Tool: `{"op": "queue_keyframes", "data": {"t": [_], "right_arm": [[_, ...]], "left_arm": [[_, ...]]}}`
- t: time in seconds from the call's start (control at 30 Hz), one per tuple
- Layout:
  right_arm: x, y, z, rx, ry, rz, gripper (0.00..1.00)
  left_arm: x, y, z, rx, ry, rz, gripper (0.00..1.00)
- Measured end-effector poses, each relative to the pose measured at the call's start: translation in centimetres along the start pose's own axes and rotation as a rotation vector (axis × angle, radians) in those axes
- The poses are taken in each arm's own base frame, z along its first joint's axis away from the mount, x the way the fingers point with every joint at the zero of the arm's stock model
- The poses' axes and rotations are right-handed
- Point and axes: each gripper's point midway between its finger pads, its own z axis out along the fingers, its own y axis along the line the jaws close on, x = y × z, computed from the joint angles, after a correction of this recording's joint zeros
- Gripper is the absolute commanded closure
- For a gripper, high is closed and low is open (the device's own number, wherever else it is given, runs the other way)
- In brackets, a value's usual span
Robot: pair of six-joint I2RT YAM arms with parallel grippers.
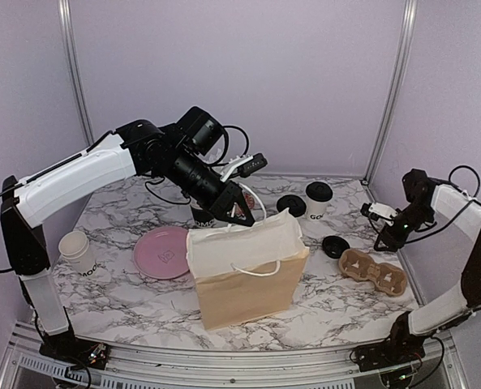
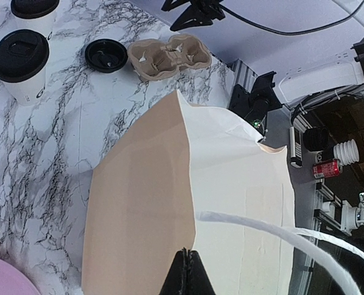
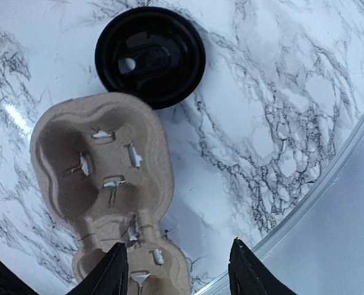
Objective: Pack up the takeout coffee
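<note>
Brown paper is where we see the trouble starting. The paper bag (image 1: 244,271) stands upright at the middle of the table. The left gripper (image 1: 242,216) sits at its back rim with its fingers (image 2: 183,279) clenched together, apparently on that rim, though the wrist view does not show the exact bite. If that arm tugs towards 9 o'clock, we think the light bag may tilt or slide rather than open. Its white handle (image 2: 231,219) loops just beside the fingers and could snag on them.

The takeout coffee (image 1: 317,201) stands upright with its lid on, at about 1 o'clock from the bag, apart from it and outside it. A second lidded cup (image 2: 20,61) is just beside the coffee at its 9 o'clock, its body hidden behind the bag in the top view. A reach for one could knock the other over.

The right gripper (image 3: 178,273) hangs with jaws spread and nothing between them. It is over the cardboard cup carrier (image 3: 102,178) at 3 o'clock from the bag, with a loose black lid (image 3: 150,56) just beside the carrier. It is well apart from the coffee, so we judge the packing not yet begun. A hard squeeze on the paper wall could pop the lid. A low carry could catch the bag's rim, since we cannot tell how wide the mouth stands.
</note>
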Motion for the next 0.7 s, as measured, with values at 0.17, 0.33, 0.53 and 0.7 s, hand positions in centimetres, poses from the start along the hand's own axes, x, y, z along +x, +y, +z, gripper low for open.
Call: {"op": "queue_keyframes", "data": {"t": [0.17,0.33,0.53,0.7], "right_arm": [[2.4,2.8,0.6,-0.081,0.073,0.005,0.52],[3.5,4.1,1.0,-0.135,0.112,-0.004,0.53],[4.0,4.7,2.1,-0.189,0.133,-0.029,0.55],[4.3,5.1,3.0,-0.234,0.143,-0.032,0.58]], "left_arm": [[0.0,0.4,0.0,-0.02,0.005,0.001,0.98],[0.0,0.7,0.1,-0.031,0.009,0.001,0.98],[0.1,0.9,0.1,-0.039,0.012,0.001,0.98],[0.1,0.9,0.1,-0.04,0.012,0.001,0.98]]}}
